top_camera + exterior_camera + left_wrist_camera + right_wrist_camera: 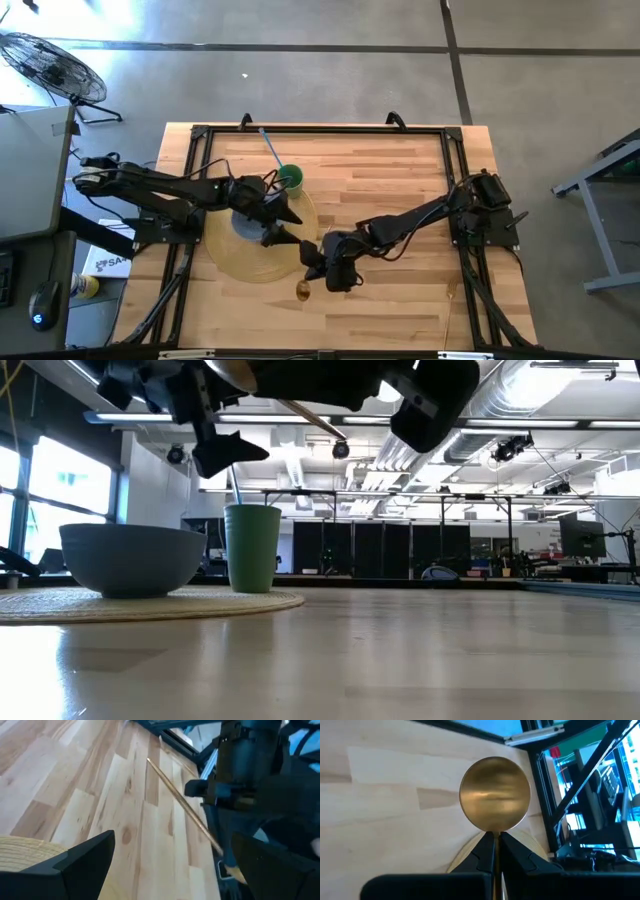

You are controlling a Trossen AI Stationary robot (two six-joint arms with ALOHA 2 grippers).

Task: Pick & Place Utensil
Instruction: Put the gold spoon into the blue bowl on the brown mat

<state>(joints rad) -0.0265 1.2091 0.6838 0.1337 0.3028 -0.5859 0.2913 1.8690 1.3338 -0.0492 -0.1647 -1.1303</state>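
Note:
A gold spoon [495,794] is held by my right gripper [494,851], which is shut on it above the table's near middle [322,274]. The spoon's bowl [303,290] pokes out past the fingertips. Its thin handle [180,805] shows in the left wrist view. My left gripper [288,226] is open and hovers over the right edge of a round woven placemat [232,262], close to the right gripper. A grey bowl [130,560] and a green cup [252,548] stand on the mat, and a blue utensil [271,148] sticks out of the cup. My right gripper pinches the spoon between its two fingers at the neck [494,836], just behind the bowl. The fingers lie along the spoon, with the bowl sticking out ahead of them. The spoon is lifted clear of the table, its handle [310,420] slanting under the gripper.
A black frame [320,130] runs round the wooden table top. Bare wood lies to the right of the mat and along the near edge [400,310]. The two grippers are close together above the mat's right rim.

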